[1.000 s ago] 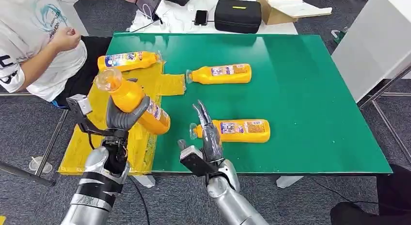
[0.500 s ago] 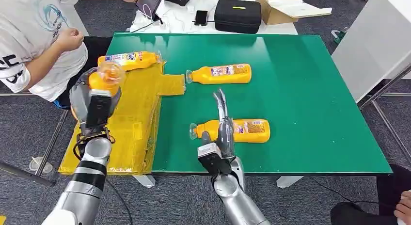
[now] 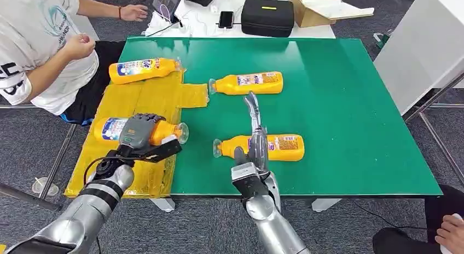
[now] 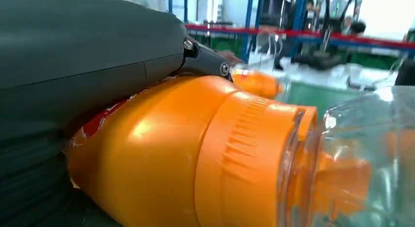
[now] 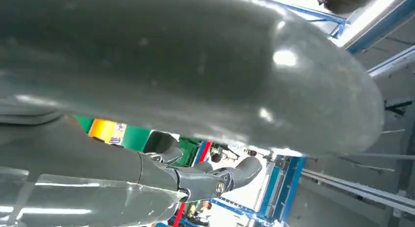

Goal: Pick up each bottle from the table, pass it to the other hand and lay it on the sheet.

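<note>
My left hand point(image 3: 140, 131) grips an orange bottle point(image 3: 109, 128) lying sideways on the yellow sheet point(image 3: 141, 99), its clear cap point(image 3: 182, 132) toward the green table. Up close the same bottle point(image 4: 161, 153) sits under my left hand point(image 4: 73, 51). A second bottle point(image 3: 143, 68) lies at the sheet's far edge. Two more rest on the green table point(image 3: 350, 100): one point(image 3: 247, 82) in the middle, one point(image 3: 282, 146) nearer me. My right hand point(image 3: 254, 139) stands over the near bottle's middle, fingers straight and apart, holding nothing; its fingers point(image 5: 195, 178) are also seen from the wrist.
A person point(image 3: 38, 46) sits at the table's left, close to the sheet. Behind the green table stand a black case point(image 3: 268, 16), a cardboard box point(image 3: 323, 6) and a phone point(image 3: 226, 18). A white cabinet point(image 3: 427, 51) stands to the right.
My left hand has swung the bottle from upright in the air down flat onto the sheet. My right hand has risen and moved right and forward, over the near bottle's middle.
</note>
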Controlling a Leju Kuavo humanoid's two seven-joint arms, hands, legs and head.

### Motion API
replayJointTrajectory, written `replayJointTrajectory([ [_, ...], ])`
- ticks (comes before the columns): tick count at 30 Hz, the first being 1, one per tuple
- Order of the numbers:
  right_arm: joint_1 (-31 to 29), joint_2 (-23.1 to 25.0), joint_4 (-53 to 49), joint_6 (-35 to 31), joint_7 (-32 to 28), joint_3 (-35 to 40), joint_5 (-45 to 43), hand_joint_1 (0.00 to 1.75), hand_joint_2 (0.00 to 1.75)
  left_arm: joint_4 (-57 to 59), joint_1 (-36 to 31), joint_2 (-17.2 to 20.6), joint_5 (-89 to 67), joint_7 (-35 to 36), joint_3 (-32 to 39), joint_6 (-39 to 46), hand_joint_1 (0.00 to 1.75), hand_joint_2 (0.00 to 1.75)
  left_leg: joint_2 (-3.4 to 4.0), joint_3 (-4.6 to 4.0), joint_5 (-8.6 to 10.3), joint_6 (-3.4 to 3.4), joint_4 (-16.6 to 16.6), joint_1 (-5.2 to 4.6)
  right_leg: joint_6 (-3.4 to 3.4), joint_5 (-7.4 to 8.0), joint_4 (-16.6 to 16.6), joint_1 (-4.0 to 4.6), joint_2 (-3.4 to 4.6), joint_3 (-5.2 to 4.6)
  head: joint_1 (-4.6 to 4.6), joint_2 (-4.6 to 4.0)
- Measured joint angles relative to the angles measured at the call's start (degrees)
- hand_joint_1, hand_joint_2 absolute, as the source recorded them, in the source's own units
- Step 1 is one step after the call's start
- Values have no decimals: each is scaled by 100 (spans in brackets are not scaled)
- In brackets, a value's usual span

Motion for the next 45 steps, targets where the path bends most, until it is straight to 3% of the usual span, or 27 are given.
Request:
replayJointTrajectory([
  [14,-42,2,74,210,-4,98,-31,0,0,365,-139,68,140,-9,-33,-953,175,175,-4,-3,1,0,0,-2,0,0,0,-2,-1,3,0,-2],
  [15,-57,7,101,245,-4,114,-28,0,0,382,-151,68,133,20,-35,-990,150,175,-4,-2,1,0,0,-2,0,0,0,-2,-1,2,0,-2],
  [16,-76,6,137,269,-4,131,-18,0,0,395,-162,68,105,72,-44,-998,138,175,-5,-2,1,0,0,-1,0,0,0,-1,-1,2,0,-2],
  [17,-96,7,172,299,-4,146,-11,0,0,415,-171,68,57,118,-65,-998,138,175,-5,-1,1,0,0,-1,0,0,0,-1,-1,2,0,-2],
  [18,-108,7,201,317,-4,162,-11,0,0,433,-174,68,-2,155,-103,-1025,112,175,-5,0,1,0,0,-1,0,0,0,-1,-1,2,0,-2],
  [19,-120,7,236,347,-4,179,-13,0,0,446,-175,68,-61,192,-131,-1066,14,175,-4,0,1,0,0,-1,0,0,0,-2,-1,2,2,0],
  [20,-131,7,262,374,-2,190,-20,0,0,465,-178,68,-85,199,-147,-1093,0,175,-4,0,1,0,0,-1,0,0,0,-2,-1,2,0,-2],
  [23,-140,7,350,407,0,212,-44,0,0,507,-176,68,-107,210,-214,-1132,0,175,-4,0,1,0,0,-1,0,0,0,-2,-1,3,0,-2],
  [24,-149,7,380,431,2,214,-52,0,0,531,-158,68,-105,210,-234,-1169,0,0,-4,-1,1,0,0,-1,0,0,0,-2,-1,3,2,-2],
  [45,-317,9,881,776,-4,83,-288,0,0,572,-255,232,501,-230,-238,-2796,0,0,-11,59,1,-1,-3,-2,-2,-3,-1,-2,-5,71,0,-2],
])
